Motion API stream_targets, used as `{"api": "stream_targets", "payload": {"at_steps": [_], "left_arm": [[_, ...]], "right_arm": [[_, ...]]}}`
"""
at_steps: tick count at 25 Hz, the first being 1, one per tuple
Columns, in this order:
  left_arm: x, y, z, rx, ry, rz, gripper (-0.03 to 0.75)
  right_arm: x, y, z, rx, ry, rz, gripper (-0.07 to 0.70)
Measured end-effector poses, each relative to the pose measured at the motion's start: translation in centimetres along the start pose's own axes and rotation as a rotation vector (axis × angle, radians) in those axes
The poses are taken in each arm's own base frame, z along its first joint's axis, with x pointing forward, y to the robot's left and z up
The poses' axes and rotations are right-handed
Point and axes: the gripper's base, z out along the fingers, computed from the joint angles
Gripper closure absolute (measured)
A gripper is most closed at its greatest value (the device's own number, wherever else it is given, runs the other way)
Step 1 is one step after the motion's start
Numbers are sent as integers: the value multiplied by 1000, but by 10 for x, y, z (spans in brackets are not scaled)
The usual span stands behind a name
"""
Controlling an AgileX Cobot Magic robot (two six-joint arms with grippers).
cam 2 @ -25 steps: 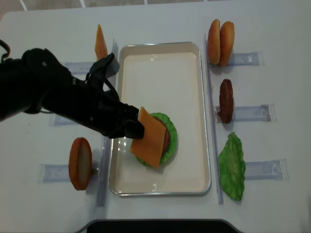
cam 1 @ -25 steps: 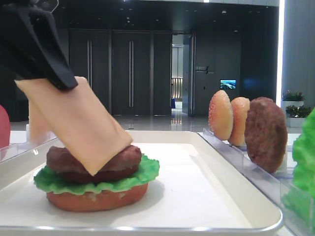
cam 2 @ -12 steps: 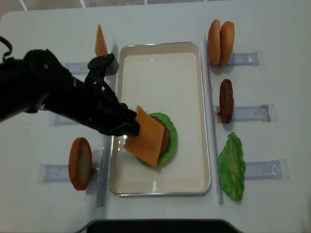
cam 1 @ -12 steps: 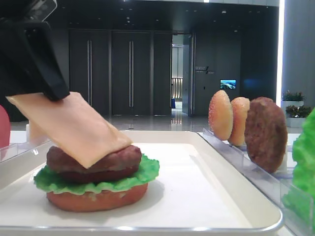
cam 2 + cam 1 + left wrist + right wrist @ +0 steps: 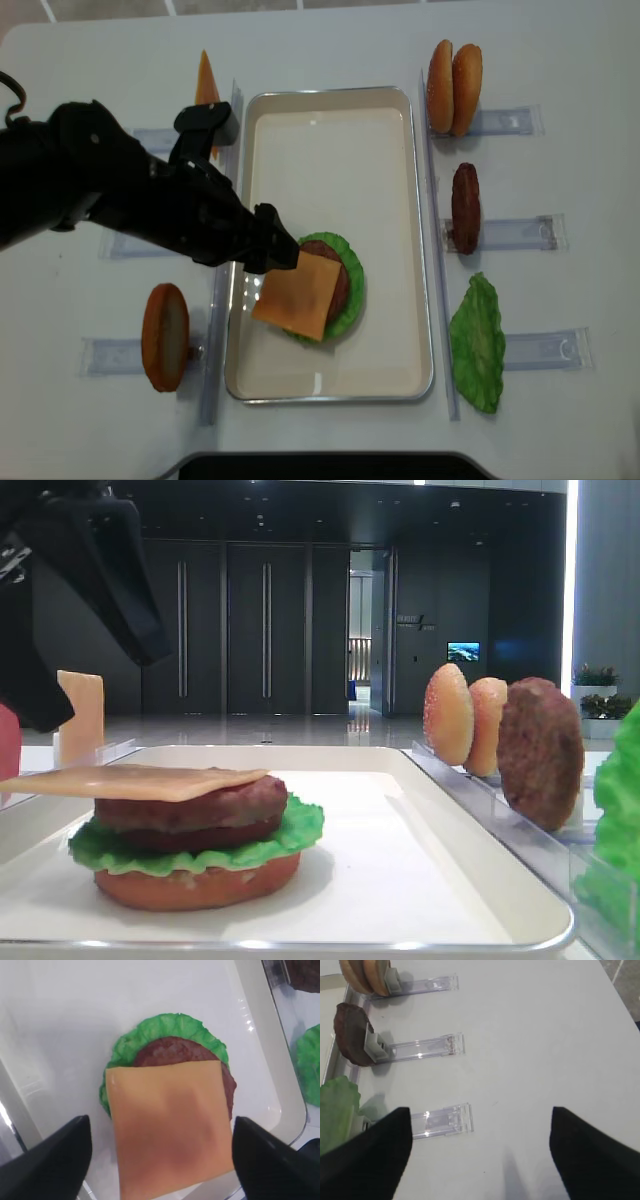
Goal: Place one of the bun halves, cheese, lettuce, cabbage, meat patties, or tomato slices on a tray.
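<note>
Cheese, a thin pale yellow-orange square slice [image 5: 170,1125], lay flat on the thick brown meat patty [image 5: 200,810], which sat on a ruffled green lettuce leaf [image 5: 190,848] and a round orange bun half [image 5: 195,885] inside the large white rectangular tray [image 5: 385,200]. One edge of the slice overhung the stack toward the tray's left rim. From my remote seat I saw the left gripper [image 5: 160,1155] hovering just above the slice with its black fingers [image 5: 47,1160] spread wide to either side of it, gripping nothing. The right gripper [image 5: 480,1155] also stood wide open and empty over the bare white tabletop [image 5: 535,1035], beside clear plastic holder rails [image 5: 442,1120]. To the right of the tray, two more bun halves [image 5: 453,87], a second brown patty [image 5: 465,208] and another lettuce leaf [image 5: 477,342] stood in their holders.
</note>
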Motion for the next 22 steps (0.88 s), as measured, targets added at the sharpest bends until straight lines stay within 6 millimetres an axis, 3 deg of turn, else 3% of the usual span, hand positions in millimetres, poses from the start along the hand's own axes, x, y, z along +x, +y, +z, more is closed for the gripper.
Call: {"api": "stream_targets", "payload": {"at_steps": [5, 13, 18, 22], "left_arm": [[-3, 0, -2, -19, 7, 52, 27], [-31, -5, -25, -70, 18, 117, 27], [-45, 19, -58, -198, -6, 55, 27], [-39, 49, -93, -356, -16, -32, 27]], "right_arm": [[0, 0, 0, 0, 0, 0, 93], [0, 0, 0, 0, 0, 0, 93], [0, 0, 0, 0, 0, 0, 93], [0, 0, 0, 0, 0, 0, 93]]}}
